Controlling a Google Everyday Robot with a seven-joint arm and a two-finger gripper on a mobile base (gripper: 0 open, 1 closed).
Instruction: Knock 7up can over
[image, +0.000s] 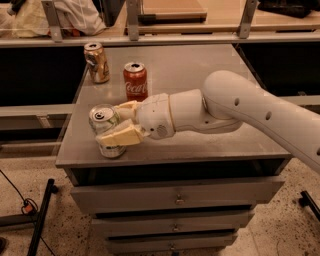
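Note:
The 7up can (106, 131), white and silver with a silver top, stands near the front left corner of the grey table (200, 75). It leans slightly to the left. My gripper (112, 124) reaches in from the right and is open, with the can between its cream fingers. One finger (121, 136) lies across the can's front and hides part of its side. The other finger (126, 106) is behind it.
A red Coca-Cola can (135, 81) stands upright just behind my gripper. A gold-brown can (97, 62) stands at the back left. The table's front edge (170, 159) is right under the 7up can, with drawers (176, 199) below. A shelf rail (160, 39) runs behind.

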